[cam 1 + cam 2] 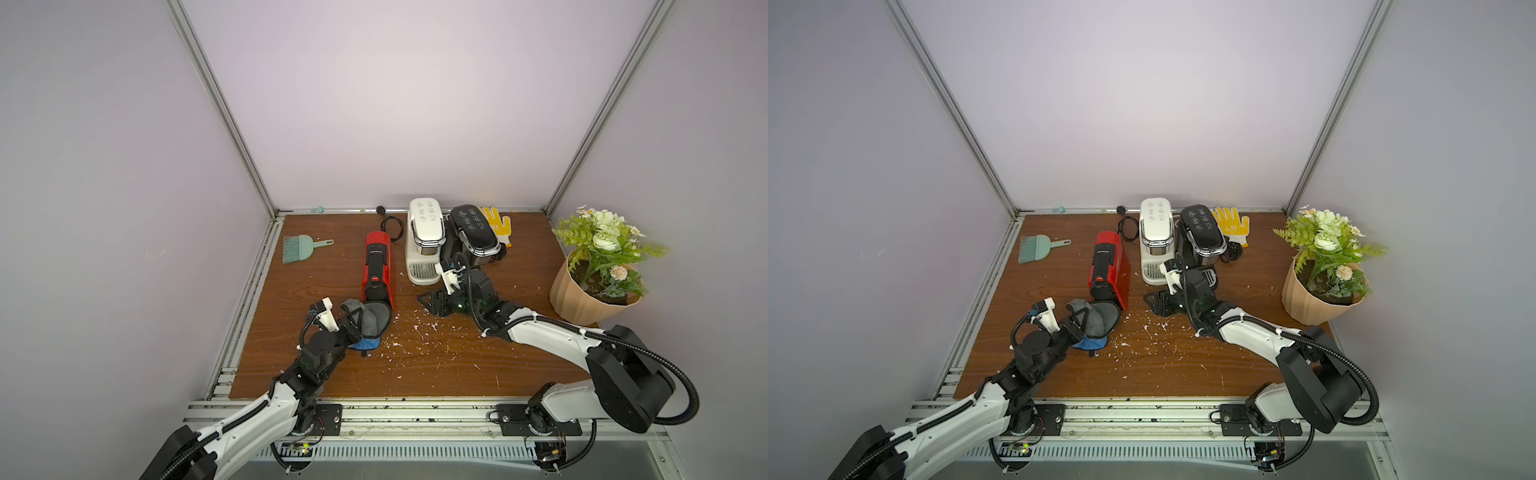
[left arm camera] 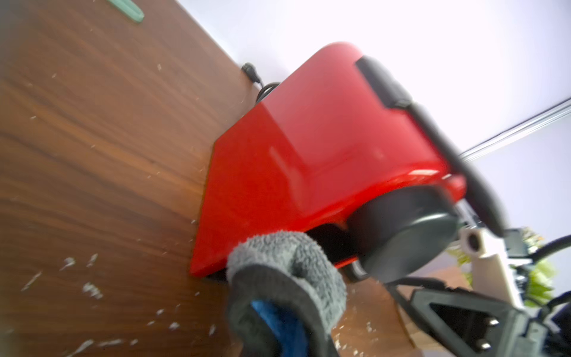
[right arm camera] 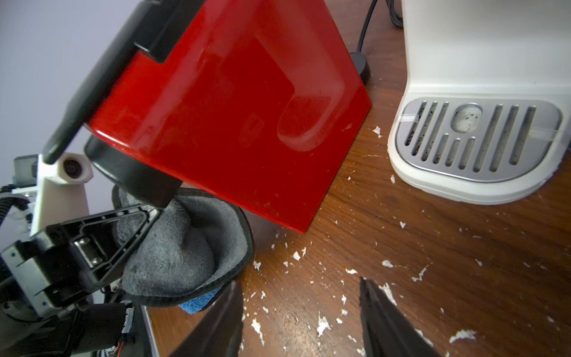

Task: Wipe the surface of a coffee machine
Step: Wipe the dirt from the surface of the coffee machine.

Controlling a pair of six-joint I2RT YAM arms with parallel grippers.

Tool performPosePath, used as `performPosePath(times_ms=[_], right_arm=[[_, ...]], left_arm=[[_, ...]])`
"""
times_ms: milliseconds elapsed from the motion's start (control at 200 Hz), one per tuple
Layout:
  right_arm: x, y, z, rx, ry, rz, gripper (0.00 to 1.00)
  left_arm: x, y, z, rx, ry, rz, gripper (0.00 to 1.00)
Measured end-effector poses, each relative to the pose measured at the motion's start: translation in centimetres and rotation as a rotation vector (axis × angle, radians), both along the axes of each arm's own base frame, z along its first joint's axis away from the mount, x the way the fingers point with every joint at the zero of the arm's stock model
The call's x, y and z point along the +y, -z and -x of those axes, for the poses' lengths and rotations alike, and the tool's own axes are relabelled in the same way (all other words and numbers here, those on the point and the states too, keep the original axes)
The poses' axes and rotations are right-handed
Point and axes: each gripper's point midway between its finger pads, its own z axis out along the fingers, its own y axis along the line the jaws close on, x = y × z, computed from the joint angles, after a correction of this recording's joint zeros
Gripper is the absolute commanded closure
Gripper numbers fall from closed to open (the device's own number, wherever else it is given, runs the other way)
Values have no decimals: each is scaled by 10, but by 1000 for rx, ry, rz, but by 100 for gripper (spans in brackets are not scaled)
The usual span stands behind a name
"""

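Red machine: upright on table
Cloth: grey, blue underside; bunched at red machine's near end, touching it under the black spout
Left gripper: jaws clamped tight on cloth, just near-left of red machine
Right gripper: jaws about half apart, empty, low over table right of red machine
White machine: just right of red machine
Brush: well left of red machine
Flecks: white, strewn nearside of red machine
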Motion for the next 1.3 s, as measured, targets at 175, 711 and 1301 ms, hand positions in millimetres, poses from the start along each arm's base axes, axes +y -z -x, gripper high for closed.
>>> performPosePath(times_ms=[175, 711, 1301], right_arm=[[0, 0, 0, -1, -1, -1, 37], [0, 0, 0, 0, -1, 2, 37], [-1, 2, 1, -4, -5, 15, 37]], left_arm=[[-8, -20, -5, -46, -5, 61, 100], [-31, 2, -24, -10, -18, -13, 100], [-78, 27, -51, -60, 105, -176, 100]])
